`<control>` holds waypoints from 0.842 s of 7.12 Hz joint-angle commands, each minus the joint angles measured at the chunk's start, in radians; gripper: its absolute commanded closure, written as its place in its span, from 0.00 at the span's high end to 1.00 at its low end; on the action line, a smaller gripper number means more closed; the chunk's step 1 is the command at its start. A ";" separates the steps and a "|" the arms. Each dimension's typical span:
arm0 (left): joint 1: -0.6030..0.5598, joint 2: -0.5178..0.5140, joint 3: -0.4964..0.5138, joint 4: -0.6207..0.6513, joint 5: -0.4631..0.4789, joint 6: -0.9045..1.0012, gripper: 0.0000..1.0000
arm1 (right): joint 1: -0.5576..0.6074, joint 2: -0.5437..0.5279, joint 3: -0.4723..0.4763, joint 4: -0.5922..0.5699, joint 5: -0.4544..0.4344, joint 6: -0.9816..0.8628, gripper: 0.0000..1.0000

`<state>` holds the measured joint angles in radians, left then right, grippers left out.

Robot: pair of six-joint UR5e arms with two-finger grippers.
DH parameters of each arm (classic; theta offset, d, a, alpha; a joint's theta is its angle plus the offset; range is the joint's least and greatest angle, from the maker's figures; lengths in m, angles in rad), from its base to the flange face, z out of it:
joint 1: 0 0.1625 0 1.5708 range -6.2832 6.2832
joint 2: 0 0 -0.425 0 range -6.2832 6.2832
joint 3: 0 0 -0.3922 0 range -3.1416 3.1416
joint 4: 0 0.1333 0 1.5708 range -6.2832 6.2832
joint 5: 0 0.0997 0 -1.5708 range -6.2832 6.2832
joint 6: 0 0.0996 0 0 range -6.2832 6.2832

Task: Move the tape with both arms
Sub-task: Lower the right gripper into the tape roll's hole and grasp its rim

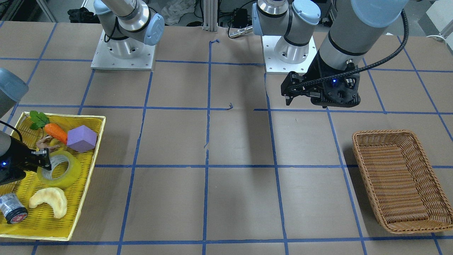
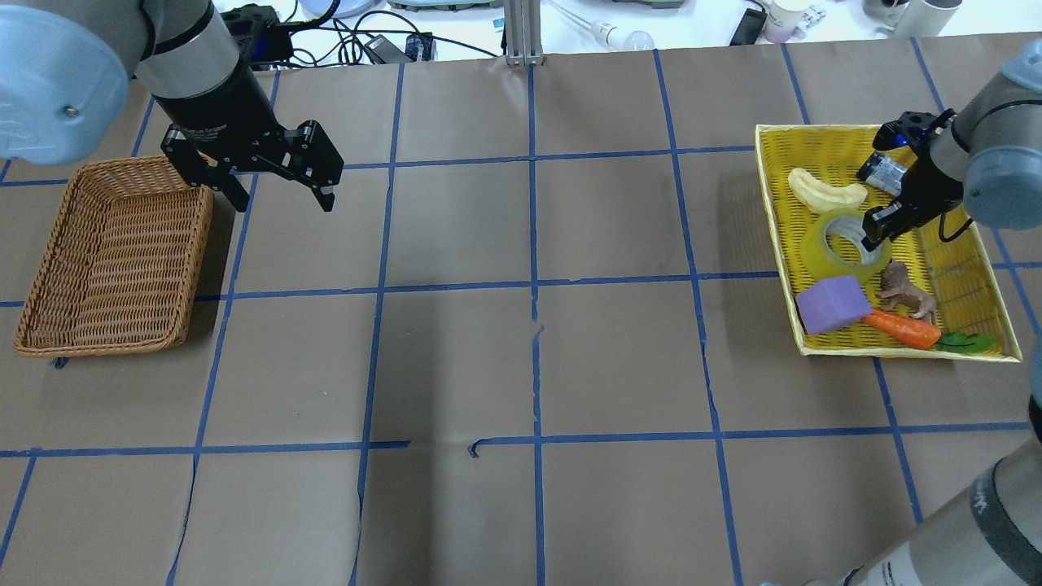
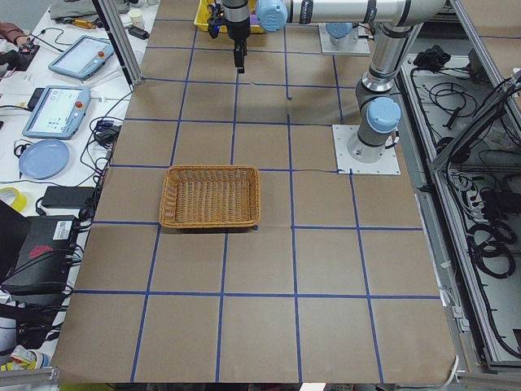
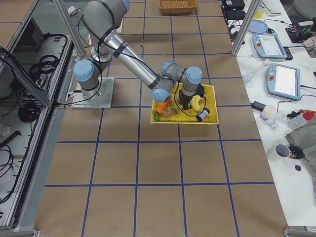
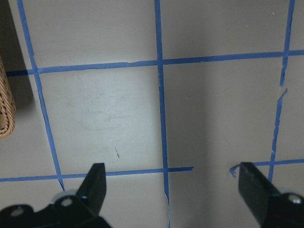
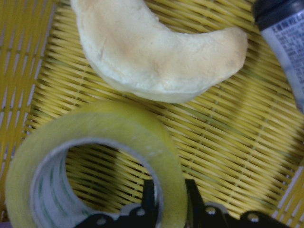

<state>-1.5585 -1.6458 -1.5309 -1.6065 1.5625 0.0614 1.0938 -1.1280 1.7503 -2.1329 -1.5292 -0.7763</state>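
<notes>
The table [image 2: 521, 366], brown paper ruled into squares by blue tape lines, carries everything. The left arm [image 2: 187, 57] reaches in over it, and the right arm [image 4: 133, 64] bends down over a tray.

The left hand [image 2: 285, 203] hangs above bare table with its jaws spread wide and nothing between them. The brown wicker basket [image 2: 106, 260] lies just to that hand's outer side, apart from it and holding nothing.

The right hand [image 6: 169, 190] is down inside the yellow woven tray [image 2: 777, 236]. The tape [image 2: 816, 252], a wide yellowish roll with a pale core, lies in that tray directly under this hand. The hand's two black fingers [image 6: 148, 192] straddle the roll's wall, one inside the ring and one outside, and are closed against it, so the hand grips the tape by its wall.

In the wrist view a pale crescent of bread [image 6: 147, 52] lies just beyond the fingertips, past the far side of the roll and close to it without clearly touching.

On the opposite side of the hand a purple faceted block [image 2: 829, 303] sits beside the roll, with an orange toy carrot [image 2: 899, 327] with green leaves against it. A small brown toy animal [image 2: 904, 291] stands between the carrot and the hand, close under the wrist.

A small grey cylinder with a black and red end [image 1: 12, 209] lies near the bread, beside the hand's body.
</notes>
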 commanded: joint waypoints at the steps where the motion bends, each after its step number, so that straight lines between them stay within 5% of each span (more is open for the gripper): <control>1: 0.000 0.000 0.000 0.000 -0.001 0.000 1.00 | 0.000 -0.009 -0.024 0.005 0.003 0.023 0.00; 4: 0.000 0.000 0.000 0.000 -0.001 0.000 1.00 | 0.072 -0.042 -0.164 0.106 0.003 0.145 0.00; 6: 0.000 0.000 0.000 0.000 0.005 0.000 1.00 | 0.278 -0.079 -0.184 0.123 -0.006 0.405 0.00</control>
<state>-1.5585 -1.6460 -1.5309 -1.6061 1.5644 0.0614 1.2545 -1.1882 1.5819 -2.0202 -1.5323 -0.5301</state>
